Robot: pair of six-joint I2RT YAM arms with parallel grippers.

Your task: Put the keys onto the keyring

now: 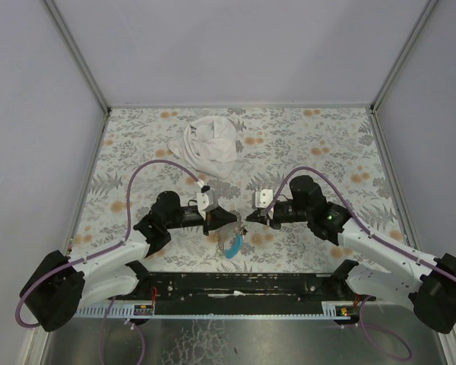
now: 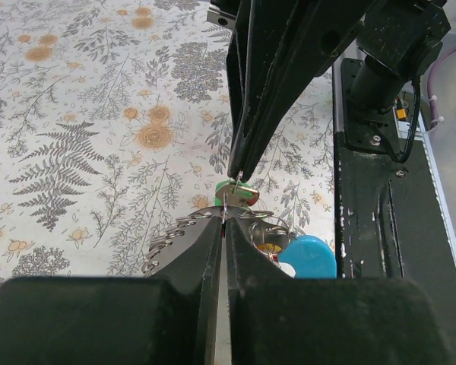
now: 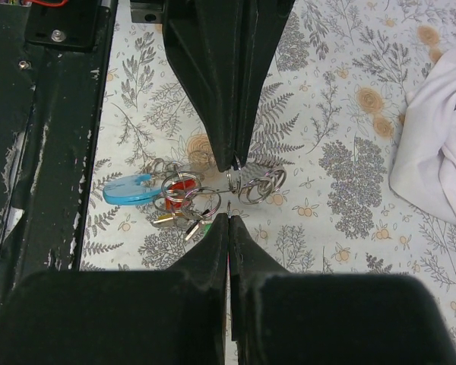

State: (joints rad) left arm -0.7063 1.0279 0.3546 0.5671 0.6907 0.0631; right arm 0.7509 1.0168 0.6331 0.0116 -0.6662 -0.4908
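Ana: What is sitting closest, at the bottom of the top view?

Ben: A black rail (image 1: 235, 285) is running across there from side to side.

Ana: Where are the keys hanging?

Ben: The keys (image 3: 184, 219) are hanging in a small bunch above the flowery table (image 1: 327, 144). In the top view the bunch is hanging in the lower middle, just above the rail. A red head (image 3: 184, 186) is showing left of the middle in the right wrist view. A green head (image 2: 242, 194) is peeking out in the middle of the left wrist view.

Ana: Is the keyring sitting with them?

Ben: Yes. The keyring (image 3: 262, 184) is hanging just left of the middle in the right wrist view, touching the bunch. Its light-blue piece (image 3: 129, 188) is pointing toward the left edge.

Ana: What are the claws doing?

Ben: The left gripper (image 1: 232, 218) and the right gripper (image 1: 249, 218) are pointing tip to tip, near each other. In the top view they are sitting just above the bunch. Both are holding their fingers pressed together. The rings are showing right at the tips, where the claws are pinching them.

Ana: What is lying farthest away?

Ben: A white cloth (image 1: 209, 144) is sitting crumpled in the upper middle of the top view, well apart from the claws.
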